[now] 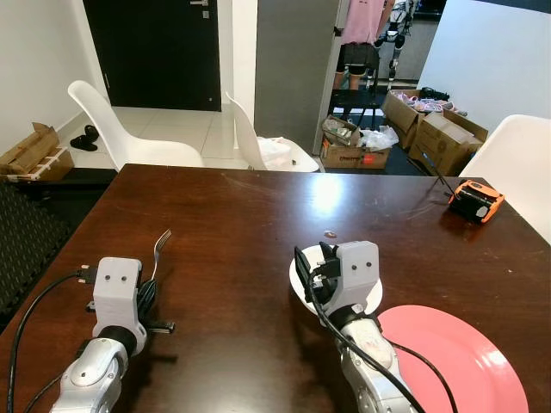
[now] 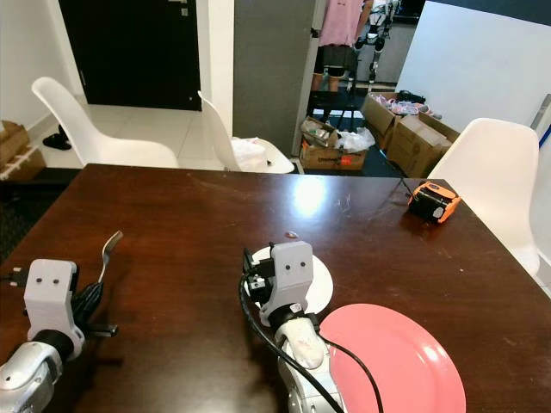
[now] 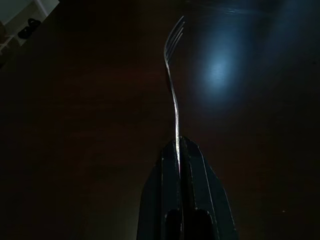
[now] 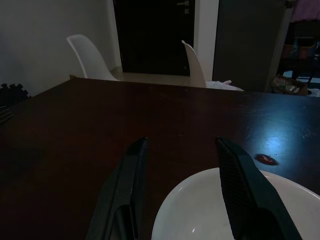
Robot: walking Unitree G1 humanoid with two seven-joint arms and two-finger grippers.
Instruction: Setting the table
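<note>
Our left gripper (image 3: pixel 178 150) pinches a thin, stiff, slippery fork (image 3: pixel 173 85) by its handle, tines pointing ahead. Our right gripper (image 4: pixel 182 150) spreads wide above the white bowl (image 4: pixel 220 210): hard, breakable, best taken at the rim.

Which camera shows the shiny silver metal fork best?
The left wrist view. There the thin silver metal fork runs lengthwise from its prongs to where the left gripper pinches its handle. In both eye views, the fork looks small, with only the prongs and upper handle poking past the gripper over the dark brown wooden table.
</note>
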